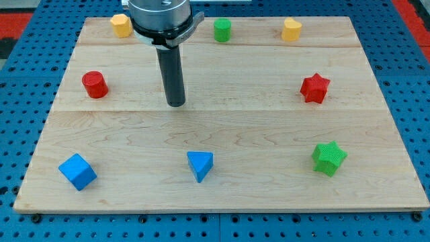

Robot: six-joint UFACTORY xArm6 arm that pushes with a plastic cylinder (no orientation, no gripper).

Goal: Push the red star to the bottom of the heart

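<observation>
Eight blocks on the wooden board, and here they come from the view's bottom upward. Nearest row, three pieces: one blue cube at the view's left, one blue triangle in the middle, one green star at the right, all well apart. Middle band, two pieces: one red cylinder on the left and the red star far over on the right, sitting flat and alone. Top row: one yellow block at the left, its shape hard to call, one green cylinder near centre, and one yellow heart on the right. The red star lies below that heart in the view, slightly to its right, with a clear stretch of wood between them.

The arm comes down from the view's top, its round grey mount above a straight dark rod standing upright. There is no claw here to open or close, only the rod. My tip rests on bare wood left of centre, between the red cylinder and the red star, touching no block and well apart from the star.

No writing or labels can be read anywhere.
</observation>
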